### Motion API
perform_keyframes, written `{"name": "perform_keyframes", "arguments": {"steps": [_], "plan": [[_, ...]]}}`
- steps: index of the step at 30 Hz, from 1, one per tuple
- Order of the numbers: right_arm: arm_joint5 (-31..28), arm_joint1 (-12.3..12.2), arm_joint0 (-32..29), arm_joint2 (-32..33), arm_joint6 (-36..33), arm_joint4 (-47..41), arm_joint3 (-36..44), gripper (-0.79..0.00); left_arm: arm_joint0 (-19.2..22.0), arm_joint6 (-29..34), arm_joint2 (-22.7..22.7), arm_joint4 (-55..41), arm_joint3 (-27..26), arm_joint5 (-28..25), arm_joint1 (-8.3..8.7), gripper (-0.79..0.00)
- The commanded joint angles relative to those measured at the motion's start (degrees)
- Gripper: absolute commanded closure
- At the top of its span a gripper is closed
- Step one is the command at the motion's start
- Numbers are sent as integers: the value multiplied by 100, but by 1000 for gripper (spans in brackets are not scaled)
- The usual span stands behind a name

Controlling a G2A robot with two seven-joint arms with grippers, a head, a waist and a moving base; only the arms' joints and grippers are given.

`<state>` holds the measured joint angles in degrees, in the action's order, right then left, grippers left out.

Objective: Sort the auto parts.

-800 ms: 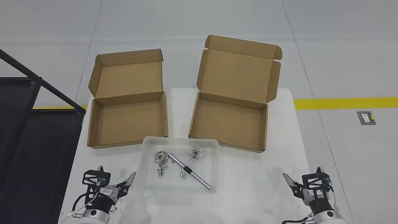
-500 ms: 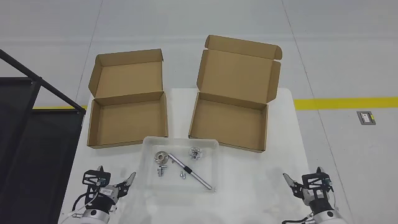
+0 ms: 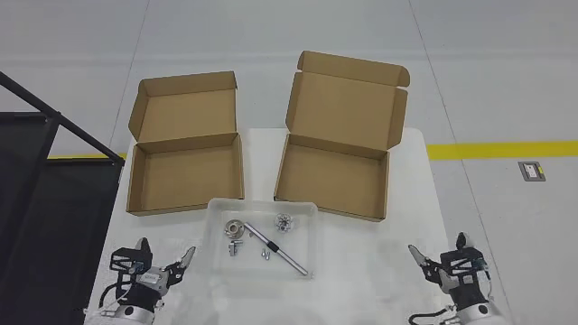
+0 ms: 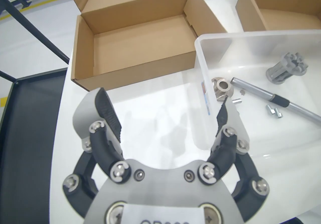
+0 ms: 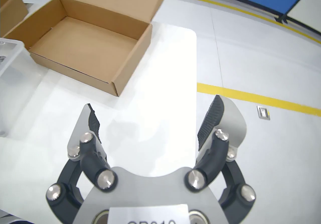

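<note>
A clear plastic tray (image 3: 217,208) at the table's front middle holds the auto parts: a long steel rod (image 3: 275,248), a round bushing (image 3: 234,227), a splined metal piece (image 3: 284,223) and small bolts (image 3: 237,247). In the left wrist view the tray wall (image 4: 202,59), bushing (image 4: 222,85), rod (image 4: 273,99) and splined piece (image 4: 287,67) lie off to the right. My left gripper (image 3: 153,257) (image 4: 163,98) hangs open over bare table left of the tray. At the front right corner my right gripper (image 3: 438,250) (image 5: 153,107) is open and holds nothing.
Two open cardboard boxes sit behind the tray, the left box (image 3: 185,176) (image 4: 140,42) and the right box (image 3: 334,181) (image 5: 82,44), both with nothing inside. A dark rack (image 3: 36,208) borders the table's left side. The table's right edge (image 3: 438,199) lies close to the right gripper.
Both grippers have risen slightly. The parts and boxes have not moved.
</note>
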<state>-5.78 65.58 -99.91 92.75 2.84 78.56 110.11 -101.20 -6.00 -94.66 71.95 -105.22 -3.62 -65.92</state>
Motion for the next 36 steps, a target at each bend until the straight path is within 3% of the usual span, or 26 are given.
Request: {"name": "perform_keyframes", "arguments": {"steps": [1,6,11,19,33,36], "plan": [[-343,-18,-6,10,-122,55,376,-785,-89,-206,-147,-68,-58,-105,6,-785],[-549,-47,158,-150,-582,856,1342,-785,-350,-662,-548,-297,-137,-297,9,-785],[-1401,-71,683,-760,-1165,1370,1885,-785,-533,-793,-836,-625,-129,-312,-10,-785],[-1762,91,2123,-2424,-2750,1368,1299,-785,-654,-752,-908,-732,-125,-390,-26,-785],[-1790,90,2118,-2443,-2747,1377,1288,-785,-654,-752,-908,-732,-125,-390,-26,-785],[-2236,112,2372,-2828,-2899,1552,1101,-785,-625,-707,-892,-770,-114,-375,-31,-785]]}}
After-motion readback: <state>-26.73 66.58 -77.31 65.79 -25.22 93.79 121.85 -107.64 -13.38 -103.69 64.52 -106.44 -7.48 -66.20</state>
